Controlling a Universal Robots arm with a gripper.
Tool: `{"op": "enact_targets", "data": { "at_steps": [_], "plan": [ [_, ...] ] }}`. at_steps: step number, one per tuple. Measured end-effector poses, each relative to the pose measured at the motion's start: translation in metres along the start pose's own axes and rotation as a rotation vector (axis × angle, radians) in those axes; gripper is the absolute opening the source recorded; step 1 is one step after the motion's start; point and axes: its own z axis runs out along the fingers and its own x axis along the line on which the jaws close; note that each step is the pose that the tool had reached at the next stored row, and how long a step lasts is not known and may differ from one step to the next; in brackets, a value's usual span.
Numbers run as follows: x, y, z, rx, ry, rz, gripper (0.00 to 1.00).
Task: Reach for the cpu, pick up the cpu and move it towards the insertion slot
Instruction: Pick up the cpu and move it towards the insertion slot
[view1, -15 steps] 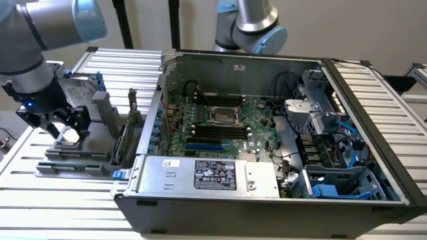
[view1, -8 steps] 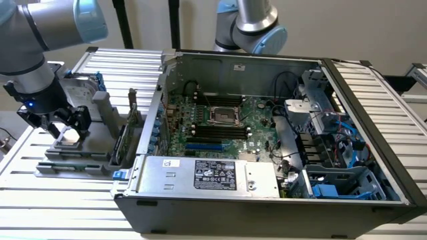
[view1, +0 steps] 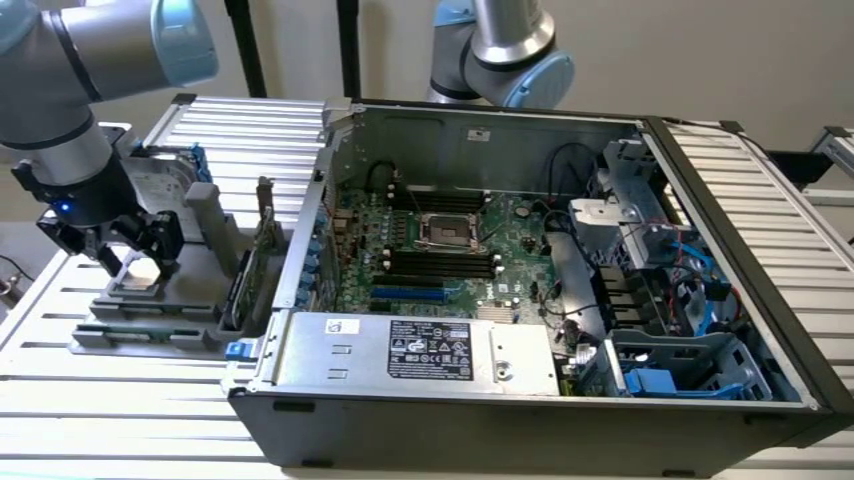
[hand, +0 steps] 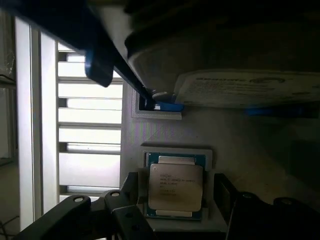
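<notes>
Over the grey holder (view1: 147, 322) beside the computer case (view1: 400, 432), my pincer (view1: 127, 250) hangs open, its fingers (hand: 131, 195) straddling the cpu (hand: 176, 186), which lies flat in its seat. I judge the reach done; the grasp and the carry to the insertion slot (view1: 447, 232) are left.

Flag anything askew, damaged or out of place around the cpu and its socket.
Nothing stands out. The cpu lies flat and square in its tray, with the open gripper straddling it; the insertion slot shows no visible damage.
</notes>
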Motion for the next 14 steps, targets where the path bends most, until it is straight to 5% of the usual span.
{"op": "enact_targets", "data": {
  "at_steps": [14],
  "plan": [
    [0.0001,0.0021,0.0022,0.0200,0.0012,0.000,0.71]
  ]
}}
